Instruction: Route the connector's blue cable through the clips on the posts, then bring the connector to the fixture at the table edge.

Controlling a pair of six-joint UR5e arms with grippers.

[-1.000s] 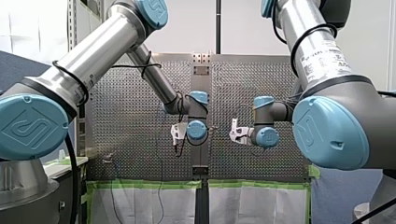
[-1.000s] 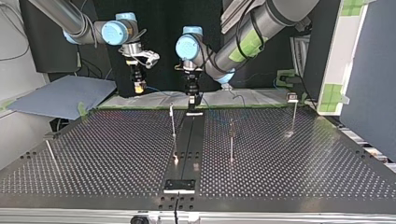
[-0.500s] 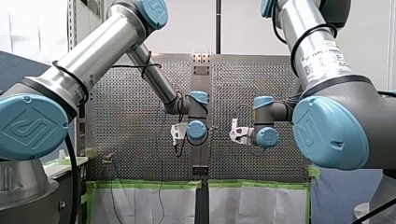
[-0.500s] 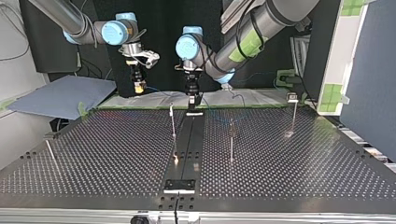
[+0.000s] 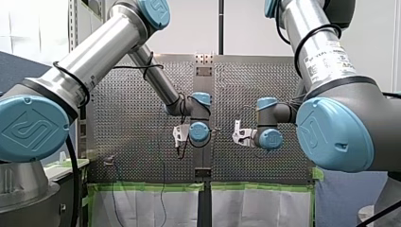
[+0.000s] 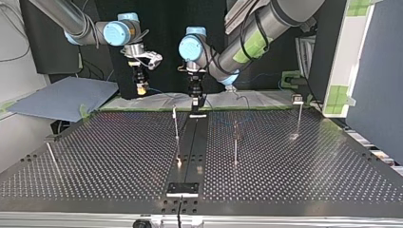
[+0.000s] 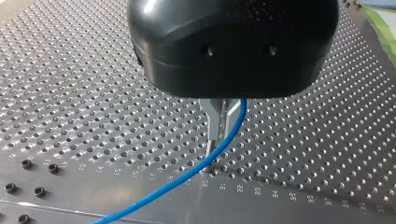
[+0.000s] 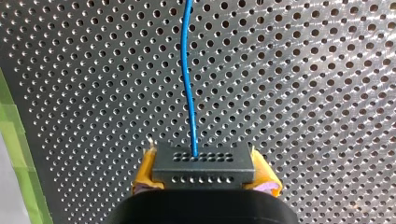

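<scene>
My right gripper is closed onto the black connector. Its yellow pads press on the connector's two short ends, so the body fills the gap between the jaws. The blue cable leaves the connector's front face (one of its row of small holes) and runs straight ahead of the jaws, above the perforated table.

My left gripper points down at the table. Its metal fingers are drawn almost together, with only a sliver of gap showing. The cable comes out from under the black housing, runs down along the fingers, crosses at their tips as if nipped there, and trails away to the lower left over the smooth, numbered strip.

In the top view the two grippers hang side by side over the table's far edge, near each other but apart. A thin post stands near my left gripper. Another post stands further off. The fixture, a dark plate at the table's near edge, lies well apart from both sets of jaws.
</scene>
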